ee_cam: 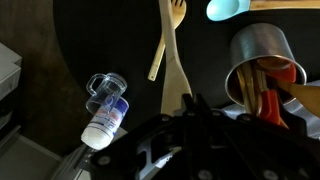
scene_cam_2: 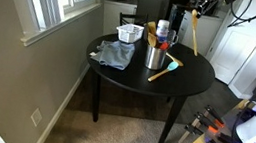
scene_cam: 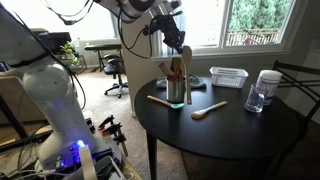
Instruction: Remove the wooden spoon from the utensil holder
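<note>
Steering from here, I see the utensil holder crowded at table level. A teal-headed spoon lies just beside it, a wooden utensil lies near its opposite side, and a white basket sits behind. Utensils bristle above its rim. The table farther out from it holds a grey cloth and a clear cup.

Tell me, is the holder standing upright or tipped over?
Upright. In both exterior views the holder stands on its base on the table, mouth up, with wooden utensils sticking out of the top.
</note>
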